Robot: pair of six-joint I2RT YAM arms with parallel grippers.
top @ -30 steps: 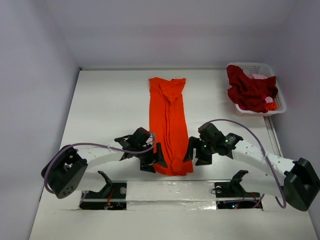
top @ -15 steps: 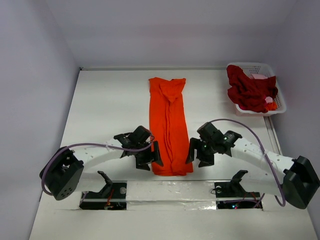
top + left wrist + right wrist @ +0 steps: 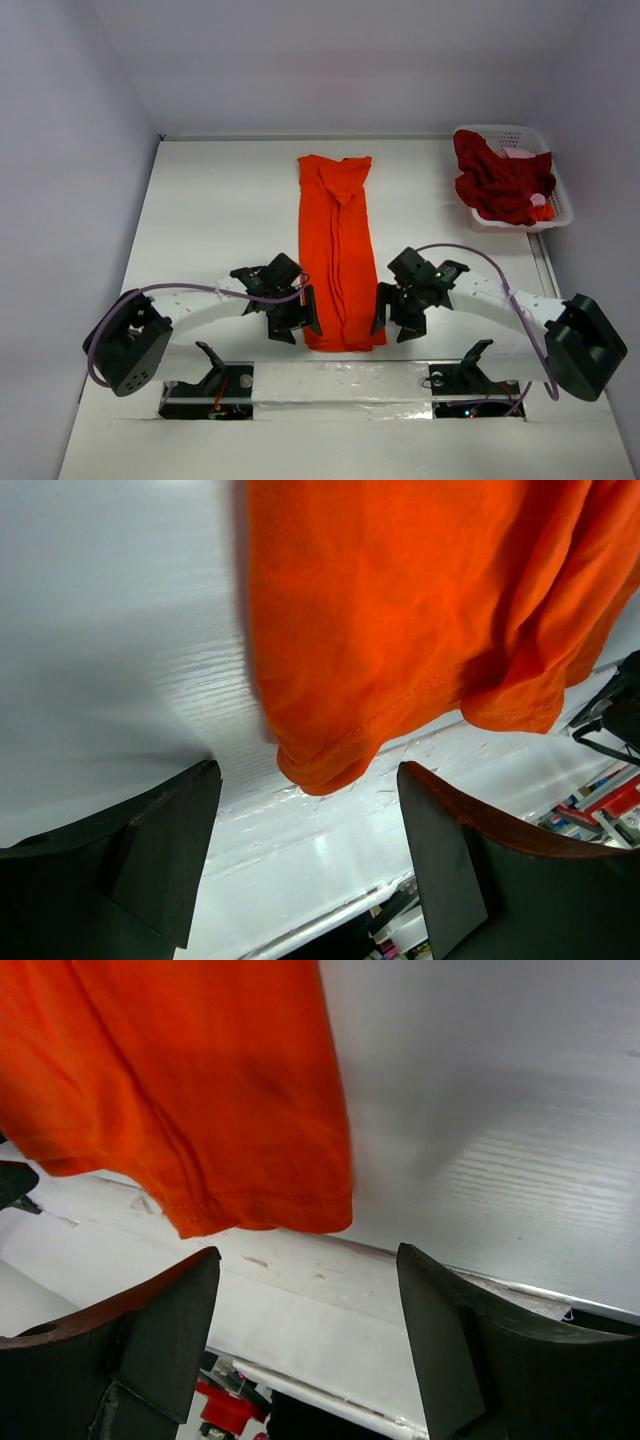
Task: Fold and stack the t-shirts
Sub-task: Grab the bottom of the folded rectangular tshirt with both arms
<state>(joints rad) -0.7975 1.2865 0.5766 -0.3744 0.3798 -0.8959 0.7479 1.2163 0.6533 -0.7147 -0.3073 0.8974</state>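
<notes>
Top external view: orange-red t-shirt (image 3: 338,250) lies as a long narrow strip down the middle of the counter (image 3: 220,210), its near hem between the two arms.
Left pincer (image 3: 298,316): just beside the hem's left corner, jaws spread, holding nothing.
Right pincer (image 3: 388,312): just beside the hem's right corner, jaws likewise apart.
Basket (image 3: 560,195): far right of the counter, with the dark crimson t-shirt (image 3: 498,182) heaped inside and a bit of pink cloth (image 3: 520,153) behind it.
Left wrist view: adds what overhead hides. The stitched corner is curled up, and it appears to lie just ahead of the fingers (image 3: 150,860), untouched.
Right wrist view: the other corner lies flat, ahead of the open gap.
</notes>
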